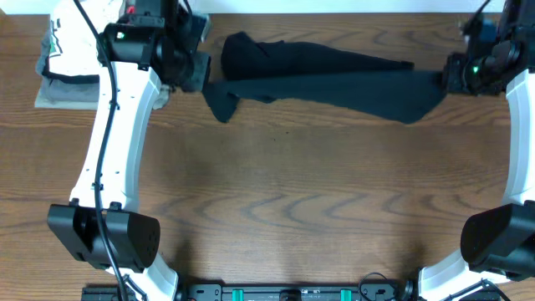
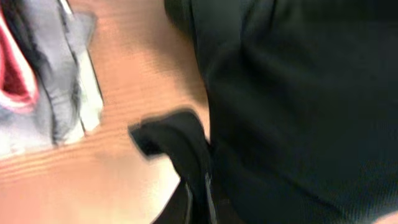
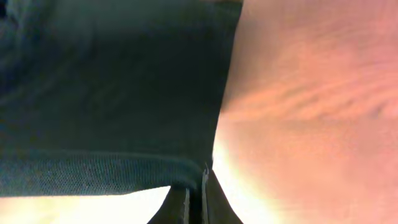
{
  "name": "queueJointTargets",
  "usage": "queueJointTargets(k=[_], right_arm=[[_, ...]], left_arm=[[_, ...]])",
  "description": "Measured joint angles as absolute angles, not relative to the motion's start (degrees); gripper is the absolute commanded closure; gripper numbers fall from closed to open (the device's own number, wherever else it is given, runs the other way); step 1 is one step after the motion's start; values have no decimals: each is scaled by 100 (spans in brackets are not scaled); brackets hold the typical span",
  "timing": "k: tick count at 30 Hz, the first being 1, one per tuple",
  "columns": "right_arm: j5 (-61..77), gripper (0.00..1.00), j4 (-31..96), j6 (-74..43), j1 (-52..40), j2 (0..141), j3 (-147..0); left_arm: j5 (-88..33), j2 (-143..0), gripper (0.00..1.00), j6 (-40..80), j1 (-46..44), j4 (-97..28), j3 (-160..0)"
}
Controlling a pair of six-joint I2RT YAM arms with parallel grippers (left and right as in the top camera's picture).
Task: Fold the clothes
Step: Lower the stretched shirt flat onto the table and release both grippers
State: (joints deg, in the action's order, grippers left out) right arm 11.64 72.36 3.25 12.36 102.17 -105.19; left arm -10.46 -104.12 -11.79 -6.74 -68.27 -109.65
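The black T-shirt [image 1: 322, 75] is stretched in a long band across the far side of the table between my two grippers. My left gripper [image 1: 199, 73] is shut on its left end, where a sleeve hangs down. In the left wrist view the black fabric [image 2: 292, 106] fills the right side and the jaws [image 2: 198, 196] pinch a fold. My right gripper [image 1: 451, 75] is shut on the shirt's right end. In the right wrist view the hem [image 3: 106, 171] runs into the closed jaws [image 3: 198, 186]. The white logo is hidden.
A white garment with dark print [image 1: 71, 38] lies on a grey folded garment [image 1: 58, 88] at the far left corner; both show in the left wrist view [image 2: 62, 93]. Bare wooden tabletop [image 1: 292, 192] lies in front of the shirt.
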Motion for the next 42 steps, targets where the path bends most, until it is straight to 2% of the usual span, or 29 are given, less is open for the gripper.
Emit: queueJointTargets(k=[11, 19, 22, 23, 24, 28, 35, 42], right_arm=[[1323, 99, 8652, 357, 1334, 10217, -10519], [1308, 99, 9006, 397, 1339, 10217, -10516], [1275, 99, 9013, 423, 1339, 10217, -10490], [1245, 99, 9008, 429, 1339, 10217, -10468], [1214, 99, 8993, 443, 1339, 10217, -10447], [1074, 98, 8962, 489, 1361, 10217, -10388], [980, 91, 8945, 530, 1361, 10217, -10328], [941, 66, 8912, 556, 1361, 10217, -9944]], left_arm=[[-1166, -10412, 94, -1181, -642, -8405, -10965], [-1205, -10412, 94, -1000, -642, -8860, -10768], [-1317, -10412, 83, -956, -642, -8958, -10551], [-1354, -10412, 73, -913, -642, -9006, -10444], [-1382, -10412, 67, -932, -642, -9061, -10372], [-1422, -10412, 62, -891, -607, -9216, -10042], [-1682, -10412, 60, -886, -589, -9181, -9690], [-1796, -10412, 55, -884, -666, -8886, -9688]])
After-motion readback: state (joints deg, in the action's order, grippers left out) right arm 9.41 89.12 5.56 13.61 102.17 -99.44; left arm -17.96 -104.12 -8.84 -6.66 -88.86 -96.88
